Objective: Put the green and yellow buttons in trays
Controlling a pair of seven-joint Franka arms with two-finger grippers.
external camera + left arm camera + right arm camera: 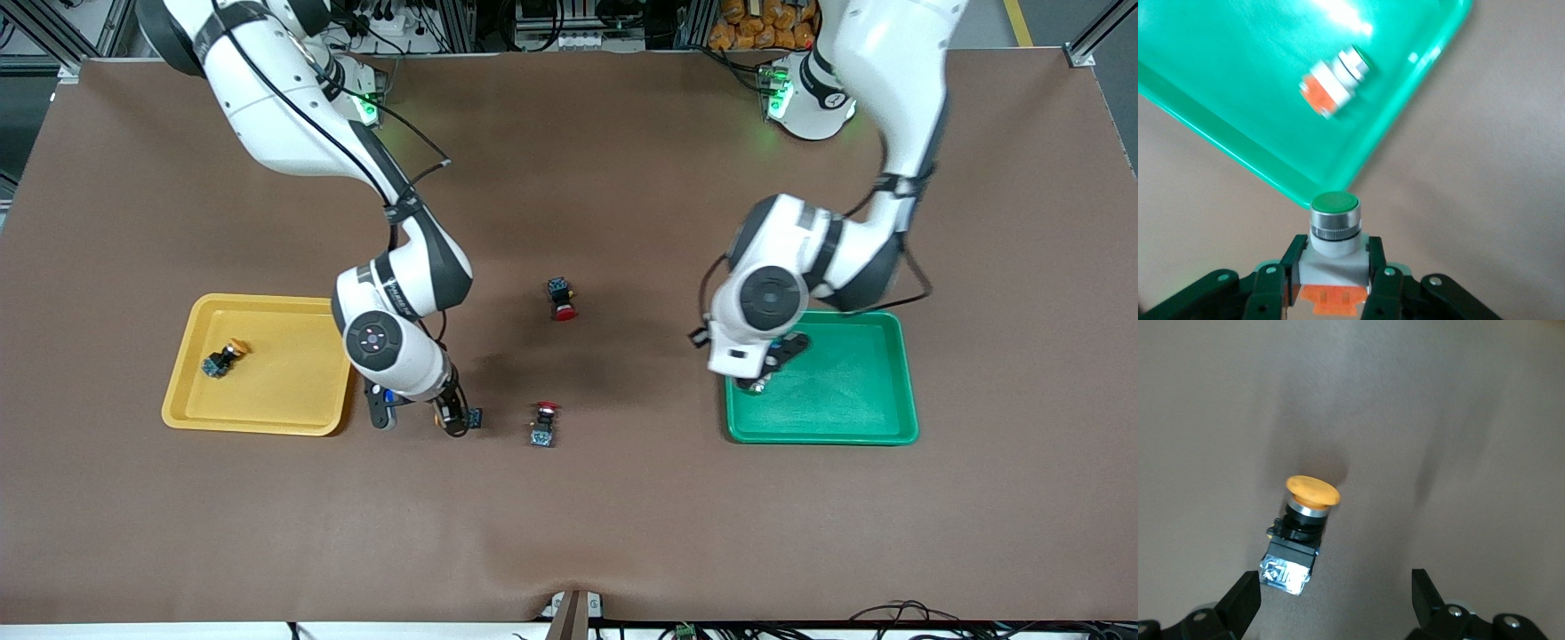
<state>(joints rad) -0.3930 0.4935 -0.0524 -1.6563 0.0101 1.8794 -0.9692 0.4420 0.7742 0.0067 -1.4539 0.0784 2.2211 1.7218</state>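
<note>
My left gripper [1335,260] is shut on a silver-white green-capped button [1334,230] and holds it over the rim of the green tray [1238,73], at the side toward the right arm's end; it also shows in the front view [760,378]. A second green button [1335,83] lies in that tray. My right gripper [1335,600] is open, low over the table, with a yellow-capped button [1301,527] lying by one of its fingers [1241,603]. In the front view this gripper [453,413] is beside the yellow tray [267,418], which holds another yellow button [222,358].
Two red-capped black switches lie on the brown mat mid-table: one [562,298] farther from the front camera, one [544,424] nearer and close to the right gripper. The green tray [845,409] sits toward the left arm's end.
</note>
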